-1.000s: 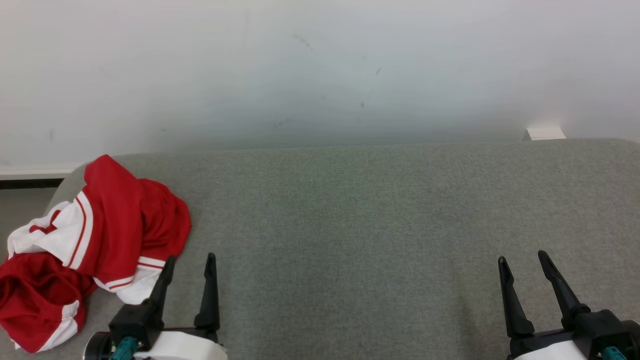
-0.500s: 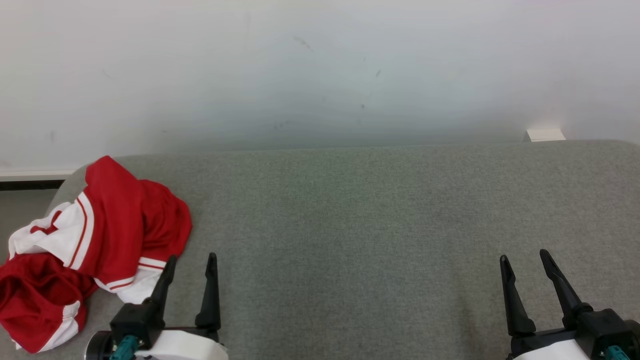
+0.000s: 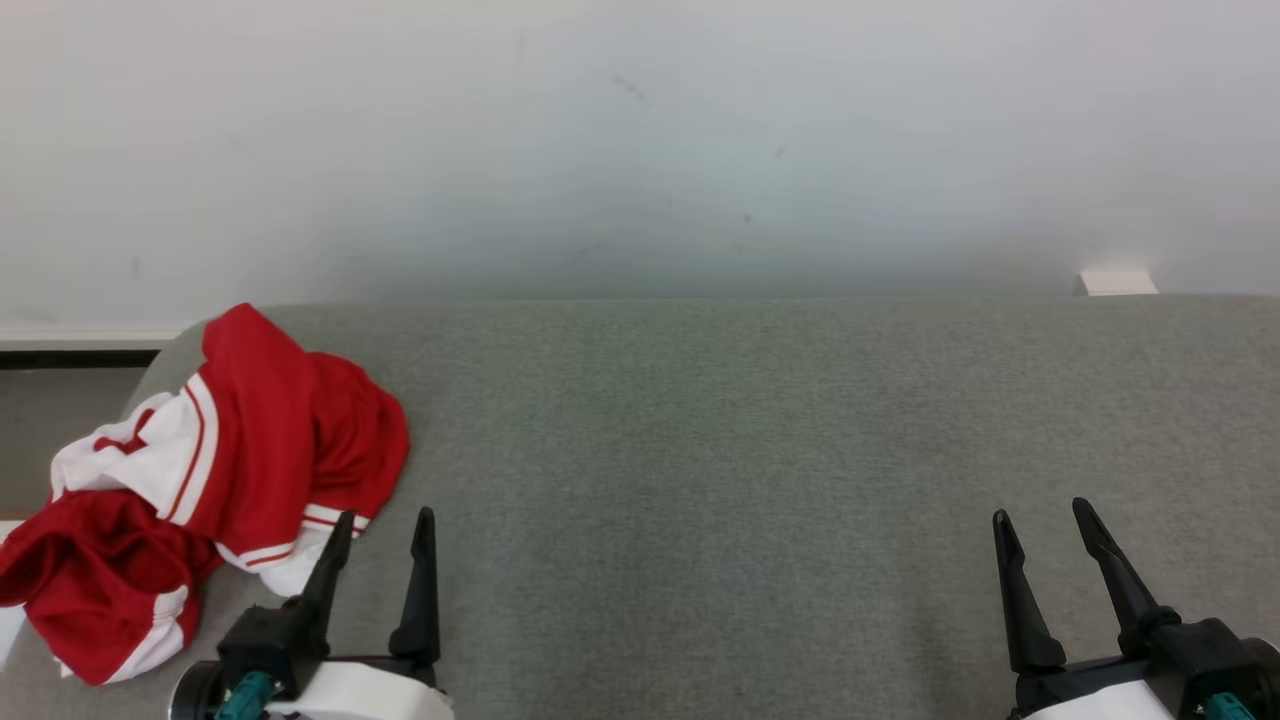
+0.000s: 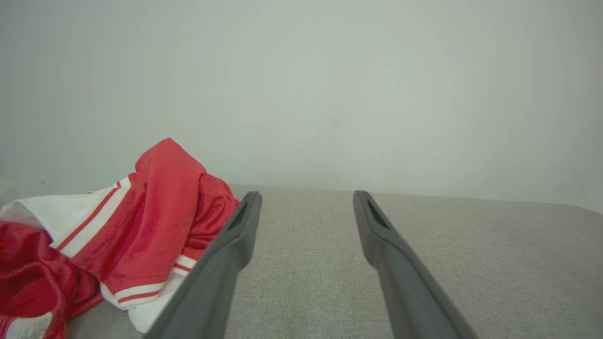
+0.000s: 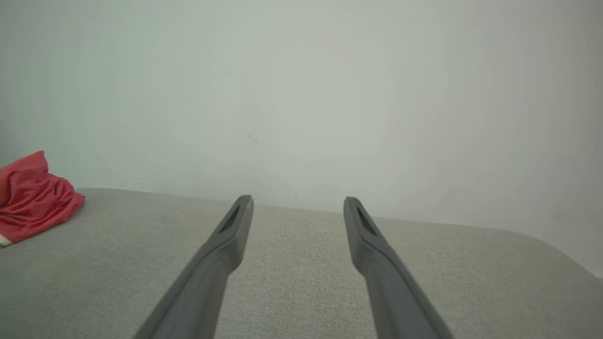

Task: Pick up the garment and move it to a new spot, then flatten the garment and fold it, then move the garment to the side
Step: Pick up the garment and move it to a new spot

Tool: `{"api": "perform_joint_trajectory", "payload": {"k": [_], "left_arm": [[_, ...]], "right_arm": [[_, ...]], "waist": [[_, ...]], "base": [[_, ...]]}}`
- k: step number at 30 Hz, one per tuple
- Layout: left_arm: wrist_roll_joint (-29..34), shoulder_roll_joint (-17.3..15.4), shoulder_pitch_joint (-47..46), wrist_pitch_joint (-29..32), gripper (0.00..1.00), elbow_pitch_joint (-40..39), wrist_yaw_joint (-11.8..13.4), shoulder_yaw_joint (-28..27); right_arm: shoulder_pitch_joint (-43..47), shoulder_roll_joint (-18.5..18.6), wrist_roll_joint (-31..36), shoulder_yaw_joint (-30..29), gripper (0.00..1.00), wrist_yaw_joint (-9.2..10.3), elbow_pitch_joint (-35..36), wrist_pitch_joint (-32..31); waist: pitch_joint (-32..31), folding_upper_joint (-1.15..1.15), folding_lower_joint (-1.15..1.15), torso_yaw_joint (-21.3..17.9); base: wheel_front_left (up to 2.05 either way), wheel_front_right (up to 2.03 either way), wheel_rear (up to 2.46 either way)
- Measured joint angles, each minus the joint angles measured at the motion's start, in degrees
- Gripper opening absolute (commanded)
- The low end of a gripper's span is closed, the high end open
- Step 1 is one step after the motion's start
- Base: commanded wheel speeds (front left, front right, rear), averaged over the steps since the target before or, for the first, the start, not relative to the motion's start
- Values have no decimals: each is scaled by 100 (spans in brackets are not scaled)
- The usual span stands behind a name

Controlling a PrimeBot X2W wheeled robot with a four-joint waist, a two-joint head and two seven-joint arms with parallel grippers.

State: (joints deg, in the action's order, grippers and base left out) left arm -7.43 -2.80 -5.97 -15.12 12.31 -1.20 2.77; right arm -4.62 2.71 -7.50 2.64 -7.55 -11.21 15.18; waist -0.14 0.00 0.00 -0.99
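Change: the whole head view has slid a little right and tilted slightly against half a second ago, wall marks and cloth together, so the camera has turned; the garment [image 3: 200, 480] has not moved on the cushion [image 3: 700, 500]
Meaning for the task: likely the robot is squaring up to the garment; the pick-up is not begun, and flattening, folding and setting aside all remain
Garment: red with white striped trim, a crumpled heap at the cushion's left end, part of it drooping over that end
Left gripper [image 3: 385, 513]: released, fingers spread with nothing between them, just beside the garment's near right hem; whether the nearer finger touches the hem cannot be told
Right gripper [image 3: 1041, 508]: released and holding nothing, well apart from the garment, to its right
Around: a pale wall [image 3: 640, 150] behind the garment; a small white block [image 3: 1118, 282] far to the garment's right
In the way: nothing lies between the garment and the left gripper; the bunched folds hide any good edge to take
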Motion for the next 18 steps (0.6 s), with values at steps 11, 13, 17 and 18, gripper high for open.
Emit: {"api": "perform_joint_trajectory", "payload": {"k": [11,13,17,18], "left_arm": [[-75,1,-54,-1,100,30,31,-118],[-80,1,-63,0,100,37,23,-156],[-79,0,-78,-1,100,31,13,-214],[-78,1,-80,0,100,35,13,-224]], "right_arm": [[13,3,-109,114,100,0,74,-1],[13,3,-114,169,100,1,80,0],[11,2,-166,307,100,0,124,-1],[10,2,-169,342,100,1,129,0]], "waist": [[53,0,0,671],[67,0,0,834],[88,0,0,1173],[94,0,0,1256]], "base": [[0,0,0],[0,0,0],[0,0,0],[0,0,0]]}}
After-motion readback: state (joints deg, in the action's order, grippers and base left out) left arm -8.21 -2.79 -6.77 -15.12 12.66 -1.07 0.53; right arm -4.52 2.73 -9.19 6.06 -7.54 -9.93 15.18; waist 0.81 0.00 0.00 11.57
